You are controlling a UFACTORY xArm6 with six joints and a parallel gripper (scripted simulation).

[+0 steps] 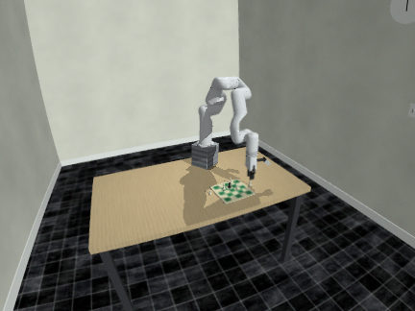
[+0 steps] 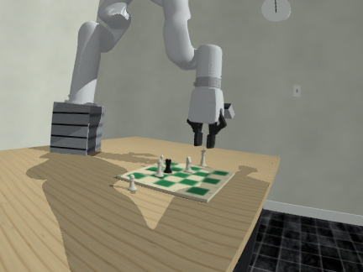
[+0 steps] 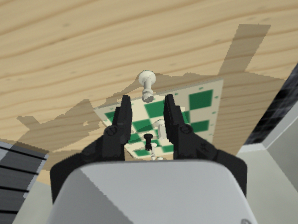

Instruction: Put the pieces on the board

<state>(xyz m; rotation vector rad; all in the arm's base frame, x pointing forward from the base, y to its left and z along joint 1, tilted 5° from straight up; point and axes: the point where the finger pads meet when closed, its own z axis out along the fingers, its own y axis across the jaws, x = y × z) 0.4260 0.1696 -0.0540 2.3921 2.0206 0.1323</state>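
Observation:
The green-and-white chessboard lies on the wooden table; it also shows in the top view. My gripper hangs above the board's far edge, fingers partly apart with nothing between them. Just below it stands a tall white queen; in the wrist view it sits past my fingertips, at the board's edge. I cannot tell if its base is on a square. A black rook, a white knight and another white piece stand on the board. A white pawn stands on the table beside the near left corner.
The arm's grey ribbed base block stands at the back left of the table. The table's right edge runs close to the board, with dark tiled floor below.

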